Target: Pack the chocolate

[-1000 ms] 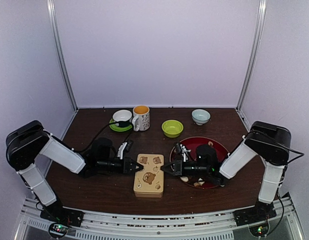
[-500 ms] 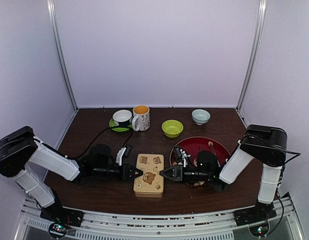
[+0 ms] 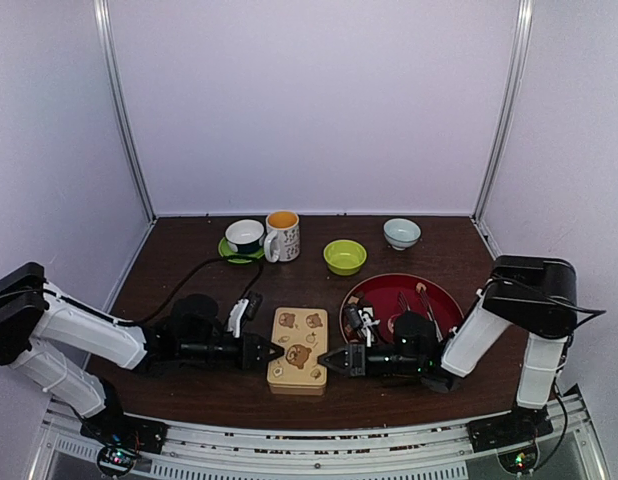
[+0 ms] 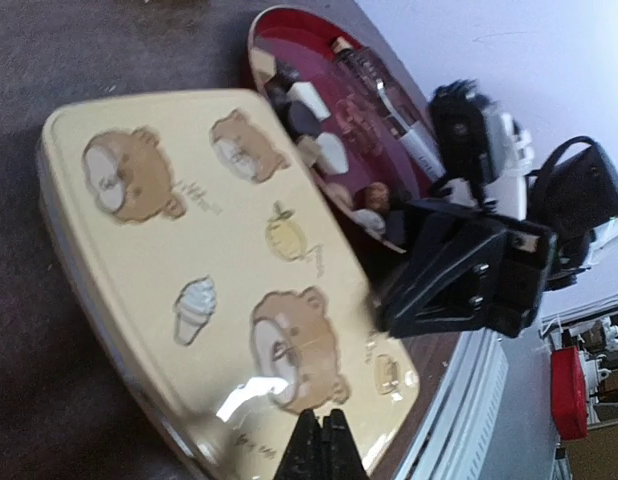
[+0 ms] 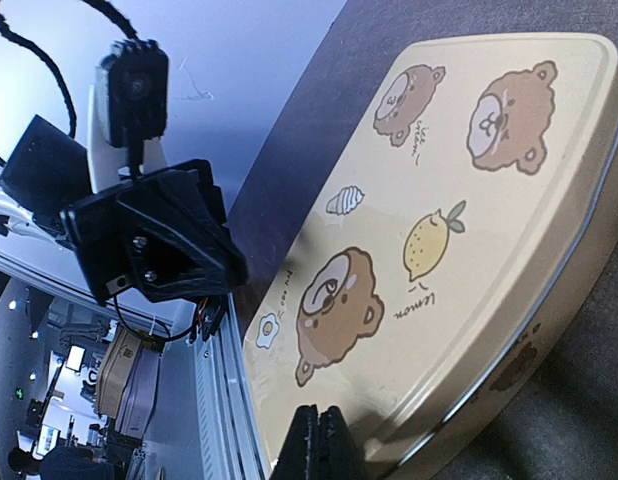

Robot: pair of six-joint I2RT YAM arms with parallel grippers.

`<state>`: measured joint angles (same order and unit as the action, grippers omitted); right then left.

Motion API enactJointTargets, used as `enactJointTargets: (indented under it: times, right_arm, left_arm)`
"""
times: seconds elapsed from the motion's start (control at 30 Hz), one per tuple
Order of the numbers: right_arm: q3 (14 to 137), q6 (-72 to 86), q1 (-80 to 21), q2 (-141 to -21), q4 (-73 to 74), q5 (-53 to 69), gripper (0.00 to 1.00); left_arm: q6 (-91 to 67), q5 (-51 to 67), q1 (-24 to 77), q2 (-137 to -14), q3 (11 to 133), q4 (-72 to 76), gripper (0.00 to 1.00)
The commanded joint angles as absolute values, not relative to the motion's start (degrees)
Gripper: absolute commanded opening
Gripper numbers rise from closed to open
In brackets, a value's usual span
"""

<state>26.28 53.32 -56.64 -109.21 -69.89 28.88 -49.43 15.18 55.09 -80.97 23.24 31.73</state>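
Observation:
A cream tin (image 3: 298, 345) with bear pictures lies closed on the table between my grippers; it also shows in the left wrist view (image 4: 189, 250) and the right wrist view (image 5: 469, 230). My left gripper (image 3: 276, 352) is shut, its tips at the tin's left side near the front. My right gripper (image 3: 326, 361) is shut, its tips at the tin's right front edge. The chocolate (image 4: 307, 100), small white, tan and dark pieces, lies on the red plate (image 3: 389, 288) right of the tin, partly hidden by my right arm. Neither gripper holds anything.
Silver tongs (image 3: 427, 300) lie on the red plate. At the back stand a white cup on a green saucer (image 3: 245, 238), a mug (image 3: 282, 235), a green bowl (image 3: 345, 256) and a pale bowl (image 3: 401, 232). The table's front rail is close in front of both grippers.
Both shut grippers have slid along the tin's sides toward the near edge. The tin has stayed in place.

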Motion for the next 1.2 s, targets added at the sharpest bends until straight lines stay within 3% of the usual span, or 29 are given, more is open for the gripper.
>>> enactJointTargets:
  times: [0.0,0.2,0.33,0.6,0.83,1.03,1.17]
  right_arm:
    - [24.0,51.9,-57.5,-103.1,-66.9,27.1,0.00]
    - [25.5,49.4,-61.7,-103.5,-59.6,24.7,0.00]
    - [25.1,56.5,-61.0,-112.1,-72.8,28.1,0.00]
    - [20.5,49.5,-65.0,-99.1,-64.1,22.1,0.00]
    - [25.2,53.7,-64.0,-108.0,-67.4,26.4,0.00]
    - [26.4,44.2,-64.0,-93.2,-48.8,21.2,0.00]
    - [33.8,37.1,-64.0,-86.5,-27.3,15.0,0.00]
  left_arm:
    - [-51.5,14.7,55.3,-86.9,19.8,36.6,0.00]
    - [-50.8,12.8,58.5,-81.2,21.5,32.0,0.00]
    - [-51.8,12.4,59.9,-77.9,20.5,31.8,0.00]
    - [-55.4,14.2,60.2,-85.0,14.5,44.8,0.00]
    - [-53.1,12.7,60.6,-78.9,15.7,37.2,0.00]
    - [-47.7,8.2,60.7,-68.7,22.1,17.5,0.00]
    - [-41.8,2.2,61.6,-63.9,29.3,1.5,0.00]
